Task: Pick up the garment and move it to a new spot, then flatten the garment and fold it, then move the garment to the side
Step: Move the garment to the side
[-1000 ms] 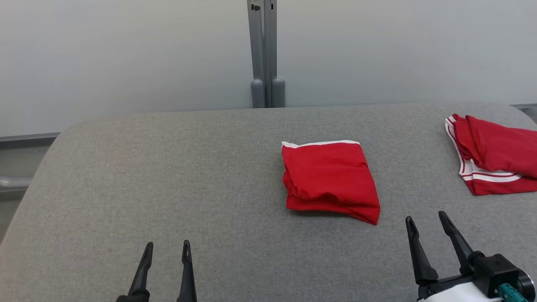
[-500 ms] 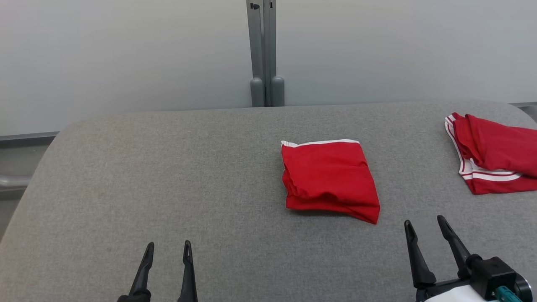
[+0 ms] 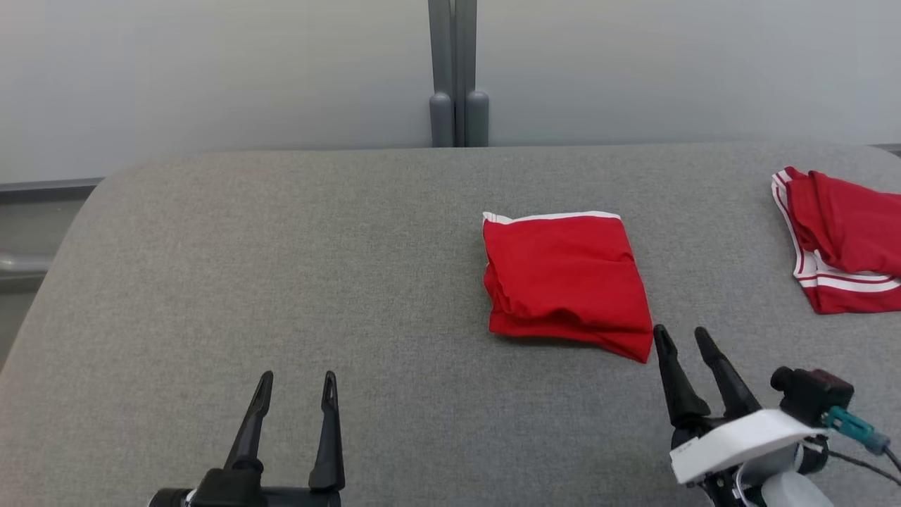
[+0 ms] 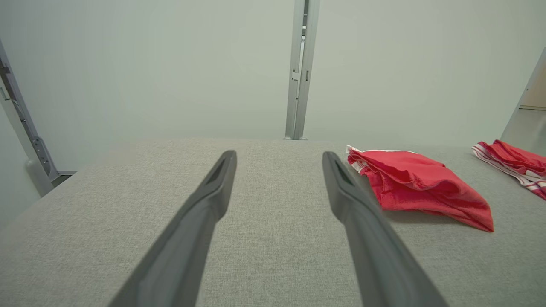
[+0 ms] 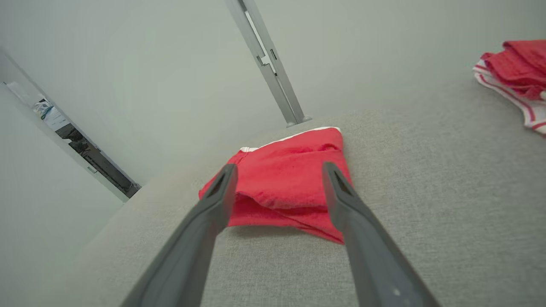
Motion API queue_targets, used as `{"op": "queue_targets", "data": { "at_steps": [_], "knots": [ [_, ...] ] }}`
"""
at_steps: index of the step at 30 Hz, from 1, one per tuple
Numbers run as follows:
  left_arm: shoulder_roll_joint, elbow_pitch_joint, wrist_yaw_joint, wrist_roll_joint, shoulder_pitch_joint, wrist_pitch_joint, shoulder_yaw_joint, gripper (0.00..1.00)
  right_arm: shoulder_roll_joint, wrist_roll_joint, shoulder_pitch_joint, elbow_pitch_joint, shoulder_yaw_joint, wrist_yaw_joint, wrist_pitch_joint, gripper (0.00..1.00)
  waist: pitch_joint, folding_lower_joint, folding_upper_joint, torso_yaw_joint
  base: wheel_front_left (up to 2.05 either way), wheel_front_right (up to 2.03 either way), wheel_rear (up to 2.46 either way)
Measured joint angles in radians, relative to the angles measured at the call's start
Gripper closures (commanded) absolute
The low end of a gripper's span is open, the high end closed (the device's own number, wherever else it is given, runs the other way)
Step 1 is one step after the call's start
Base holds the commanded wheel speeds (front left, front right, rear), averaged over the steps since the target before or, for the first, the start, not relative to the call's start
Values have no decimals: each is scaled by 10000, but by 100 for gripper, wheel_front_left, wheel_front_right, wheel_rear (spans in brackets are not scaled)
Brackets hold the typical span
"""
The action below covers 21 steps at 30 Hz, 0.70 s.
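The folded red garment (image 3: pixel 566 282) lay flat on the grey padded table (image 3: pixel 281 246), right of centre in the head view, with white trim along its far edge. The right gripper (image 3: pixel 681 332) stood at the lower right, its two dark fingers spread and holding nothing. Its tips were just beside the garment's near right corner; whether they touched it could not be told. The left gripper (image 3: pixel 298 378), at the lower left, was likewise spread and empty, well apart from the cloth. A second red garment (image 3: pixel 845 239) with white stripes lay at the right edge.
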Motion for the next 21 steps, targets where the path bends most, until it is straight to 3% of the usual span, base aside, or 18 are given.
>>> {"op": "queue_targets", "data": {
  "at_steps": [5,8,14,21],
  "knots": [
    [-2,-280,-169,159,-772,-2,-234,0,-1735,4383,-2122,568,1638,-4,1492,0,801,0,0,112,0,0,0],
    [-2,-349,-174,167,-1068,0,-313,0,-2525,5733,-2806,654,1873,-4,2299,0,1254,0,0,176,0,0,0],
    [-2,-380,-265,163,-1489,0,-403,0,-3528,7068,-3812,1501,2069,-4,3609,0,2084,0,0,316,0,0,0],
    [0,-420,-337,138,-1864,0,-495,0,-3785,7553,-4598,2130,2245,-4,3985,0,2851,1,0,503,0,0,0]
  ]
}}
